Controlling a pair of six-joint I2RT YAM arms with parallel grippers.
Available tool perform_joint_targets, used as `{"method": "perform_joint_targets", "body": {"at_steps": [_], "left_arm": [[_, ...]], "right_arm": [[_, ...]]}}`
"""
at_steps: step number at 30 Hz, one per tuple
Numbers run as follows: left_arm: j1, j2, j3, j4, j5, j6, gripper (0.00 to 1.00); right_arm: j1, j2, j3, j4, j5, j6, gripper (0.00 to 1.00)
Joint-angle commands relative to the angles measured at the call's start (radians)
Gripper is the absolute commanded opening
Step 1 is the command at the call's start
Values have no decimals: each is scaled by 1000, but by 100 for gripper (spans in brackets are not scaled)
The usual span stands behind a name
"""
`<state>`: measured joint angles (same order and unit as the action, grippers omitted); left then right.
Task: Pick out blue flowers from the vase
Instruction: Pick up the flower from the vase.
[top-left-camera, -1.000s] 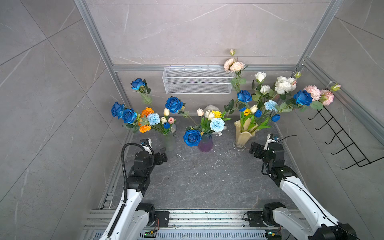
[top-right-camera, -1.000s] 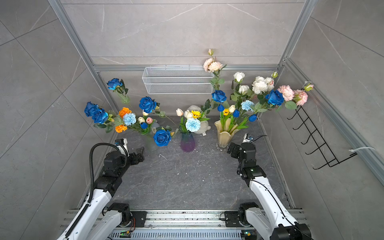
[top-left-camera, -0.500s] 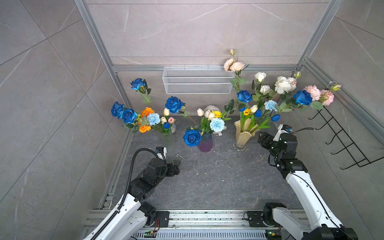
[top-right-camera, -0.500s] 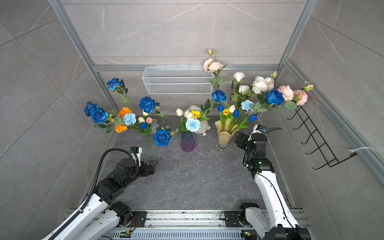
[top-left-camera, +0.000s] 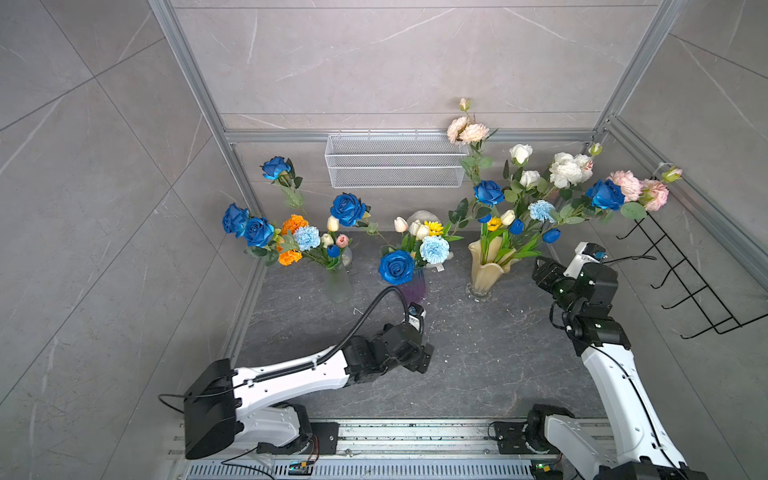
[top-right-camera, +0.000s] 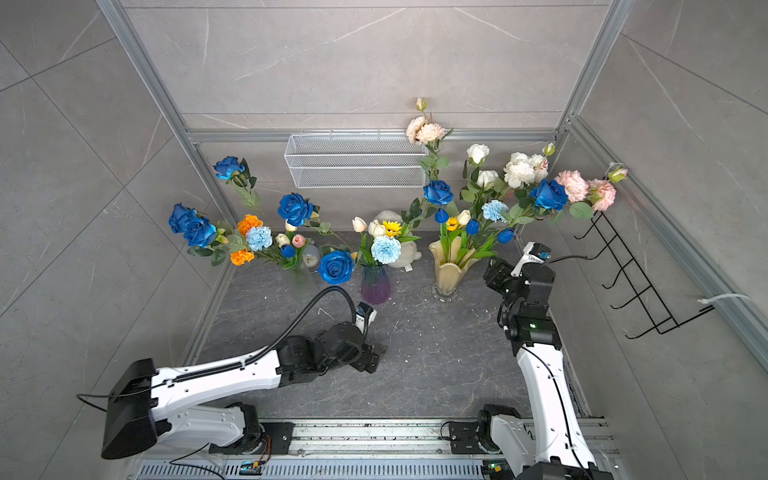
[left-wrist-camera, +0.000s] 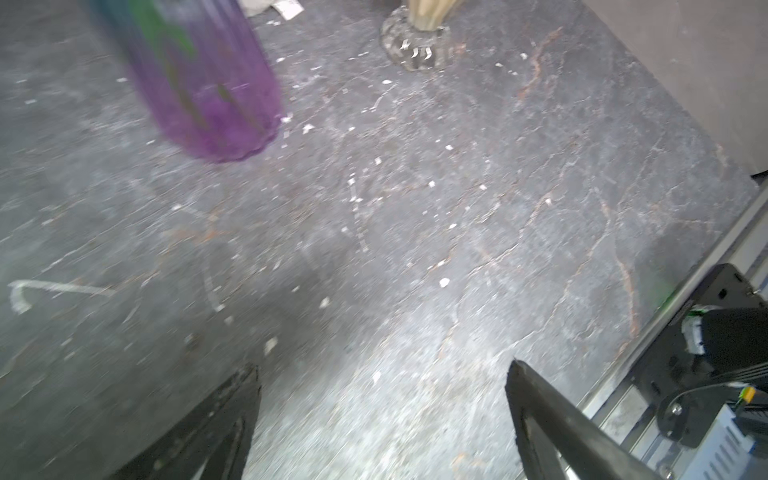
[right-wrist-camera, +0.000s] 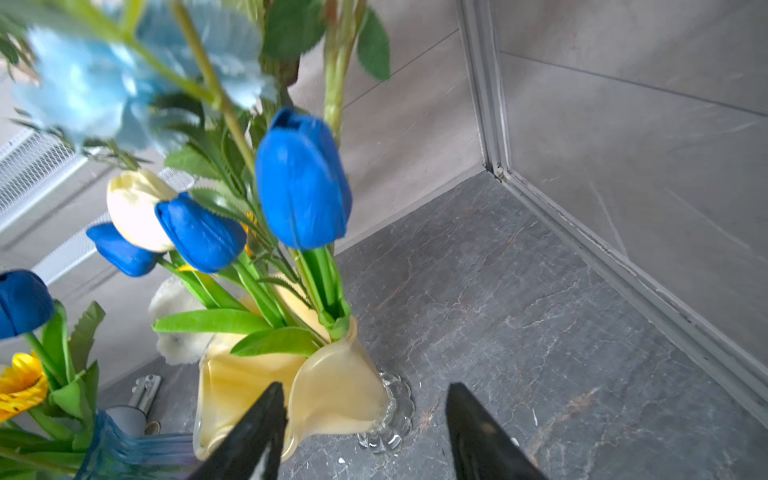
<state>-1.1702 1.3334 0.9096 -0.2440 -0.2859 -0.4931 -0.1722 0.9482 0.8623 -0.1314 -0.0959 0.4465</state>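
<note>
Top views both show a dark, veined stone tabletop (top-left-camera: 478, 374). Along its back, left to right, stand a frosted clear vase (top-left-camera: 338, 286), a ribbed purple vase (top-left-camera: 412, 287) and a wavy-rimmed cream vase (top-left-camera: 484, 270). All hold blue flowers (top-left-camera: 488, 192): velvety roses, smooth tulip buds, ruffled carnations. Lower centre, the left gripper (top-left-camera: 424, 358) hovers, fingers (left-wrist-camera: 232, 415) spread, empty. Mid-right, the right gripper (top-left-camera: 540, 268) faces the cream vase, fingers (right-wrist-camera: 478, 428) parted, holding nothing. It would do best to pinch one thin stem low, then lift straight.
</note>
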Motion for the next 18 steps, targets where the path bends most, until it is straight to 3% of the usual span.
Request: {"method": "perform_joint_targets", "body": {"at_steps": [1,7,13,18], "left_arm": [[-12,72,85,135,61,45,93],[-19,163,153,201,74,71,93],[-21,95,83,233,5,37,93],[-21,40,72,155,-55,35,93]], "right_arm": [[-28,-11,28,18,-77,3,61],[-43,31,97,41,-149,-13,55],[-43,36,107,35,-174,-65,59],[-43,35,101,46,-263,-85,62]]}}
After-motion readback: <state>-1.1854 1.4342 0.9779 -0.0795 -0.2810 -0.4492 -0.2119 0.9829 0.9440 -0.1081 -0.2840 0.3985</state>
